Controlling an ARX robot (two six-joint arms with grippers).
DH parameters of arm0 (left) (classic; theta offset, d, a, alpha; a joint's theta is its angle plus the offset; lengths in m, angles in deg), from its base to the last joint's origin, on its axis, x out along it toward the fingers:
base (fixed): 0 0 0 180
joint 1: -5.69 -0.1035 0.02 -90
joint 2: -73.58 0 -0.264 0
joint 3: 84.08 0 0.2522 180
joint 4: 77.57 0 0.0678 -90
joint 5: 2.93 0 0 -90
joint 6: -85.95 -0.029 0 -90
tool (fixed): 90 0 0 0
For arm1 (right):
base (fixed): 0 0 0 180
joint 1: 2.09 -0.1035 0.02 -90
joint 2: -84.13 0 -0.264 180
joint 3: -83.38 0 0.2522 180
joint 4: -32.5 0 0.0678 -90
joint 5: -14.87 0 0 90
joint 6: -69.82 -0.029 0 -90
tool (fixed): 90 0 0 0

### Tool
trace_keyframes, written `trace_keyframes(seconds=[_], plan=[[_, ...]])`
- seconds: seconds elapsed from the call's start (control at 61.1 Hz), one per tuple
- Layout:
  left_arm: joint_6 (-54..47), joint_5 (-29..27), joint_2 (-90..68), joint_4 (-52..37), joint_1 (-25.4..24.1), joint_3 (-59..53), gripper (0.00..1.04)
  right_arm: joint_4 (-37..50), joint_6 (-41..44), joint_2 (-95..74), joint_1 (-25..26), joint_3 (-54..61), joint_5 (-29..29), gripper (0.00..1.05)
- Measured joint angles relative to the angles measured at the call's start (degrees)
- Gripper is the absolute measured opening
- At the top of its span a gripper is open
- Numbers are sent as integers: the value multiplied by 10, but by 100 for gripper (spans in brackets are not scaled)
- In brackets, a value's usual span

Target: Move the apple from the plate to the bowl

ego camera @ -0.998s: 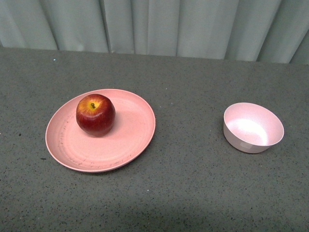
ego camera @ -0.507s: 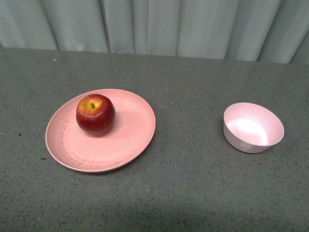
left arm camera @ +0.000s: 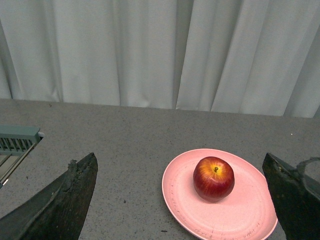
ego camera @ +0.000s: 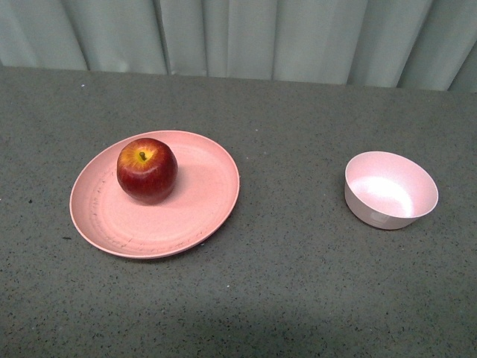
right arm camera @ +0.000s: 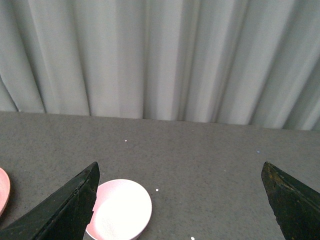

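A dark-red apple with a yellow patch round its stem sits upright on the far part of the salmon-pink plate. The small pale-pink bowl stands empty at the right, well apart from the plate. Neither arm shows in the front view. In the left wrist view my left gripper is open, held well short of the apple and plate, which lie ahead between its spread fingers. My right gripper is open too, with the bowl ahead near one finger.
The grey speckled table ends at a pale pleated curtain at the back. A grey ribbed fixture shows at the table's edge in the left wrist view. A sliver of the plate shows in the right wrist view.
The plate, apple and bowl sit slightly higher in the front view than half a second ago, as if the camera tilted a little. Nothing on the table has moved.
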Motion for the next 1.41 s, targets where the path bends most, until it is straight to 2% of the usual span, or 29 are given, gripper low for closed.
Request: trace_keyframes(seconds=[0.065,0.147,0.311,0.474,0.638,0.965,1.407], plan=[[0,0,0,0,0,0,98,28,4,-115,-3,-43,20,95],[0,0,0,0,0,0,98,20,13,-245,-11,-101,49,95],[0,0,0,0,0,0,98,-58,43,-451,-34,-247,84,95],[0,0,0,0,0,0,98,-130,84,-570,-57,-340,94,95],[0,0,0,0,0,0,98,-180,112,-637,-73,-385,96,95],[0,0,0,0,0,0,98,-245,131,-730,-87,-466,92,95],[0,0,0,0,0,0,98,-265,137,-750,-71,-482,95,29]])
